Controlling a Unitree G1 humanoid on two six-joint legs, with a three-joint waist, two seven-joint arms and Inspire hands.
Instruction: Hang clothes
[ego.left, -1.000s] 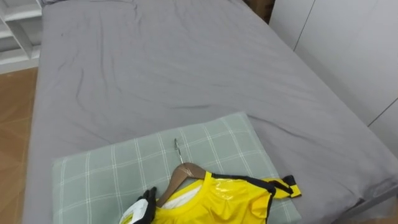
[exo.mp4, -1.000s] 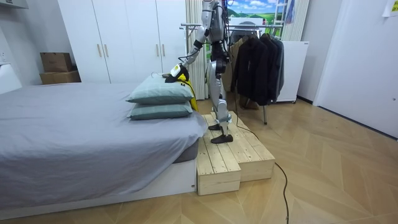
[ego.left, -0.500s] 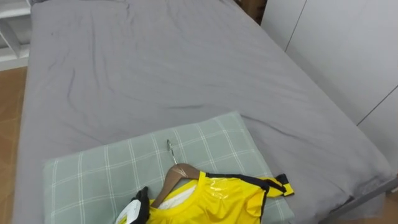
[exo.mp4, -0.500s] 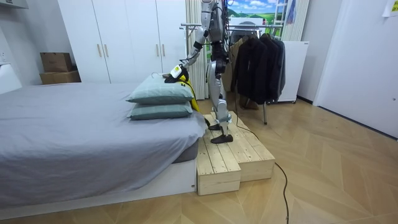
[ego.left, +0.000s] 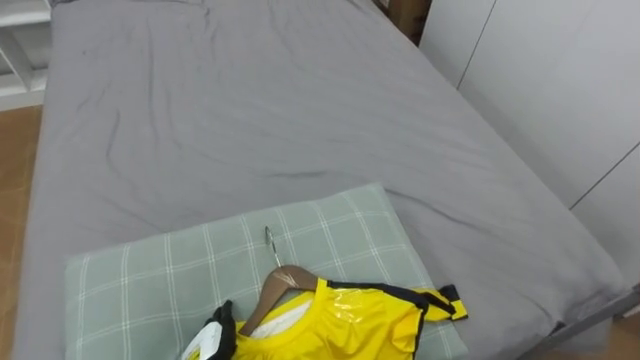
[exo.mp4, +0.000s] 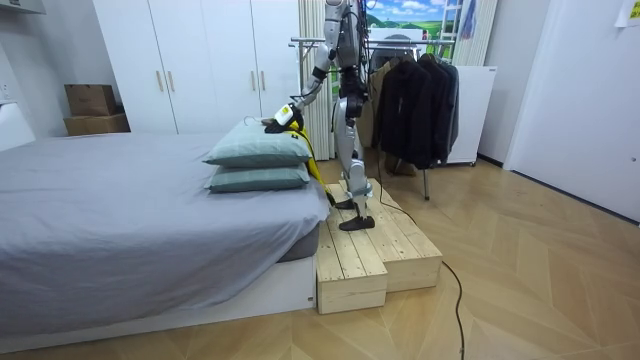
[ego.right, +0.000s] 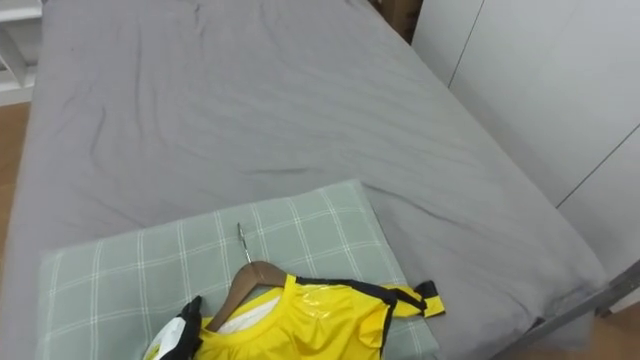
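A yellow shirt (ego.left: 340, 322) with black trim lies on a wooden hanger (ego.left: 283, 284) on top of the green checked pillow (ego.left: 150, 275). The hanger's metal hook (ego.left: 268, 243) points up the bed. My left hand (ego.left: 219, 330) sits at the hanger's left shoulder, its dark fingers curled on the shirt's edge. In the room view I stand on a wooden platform (exo.mp4: 370, 250) at the bed's foot, left hand (exo.mp4: 283, 116) reaching onto the stacked pillows, part of the shirt hanging down beside them.
The grey bed (ego.left: 250, 110) stretches ahead of the pillow. White cupboard doors (ego.left: 540, 80) run along its right side. Behind me stands a clothes rack (exo.mp4: 400, 41) with dark jackets (exo.mp4: 415, 105). Wood floor lies left of the bed.
The eye view has shifted a little, so pillow and shirt sit lower and further left. My left hand keeps its hold on the shirt on the pillow.
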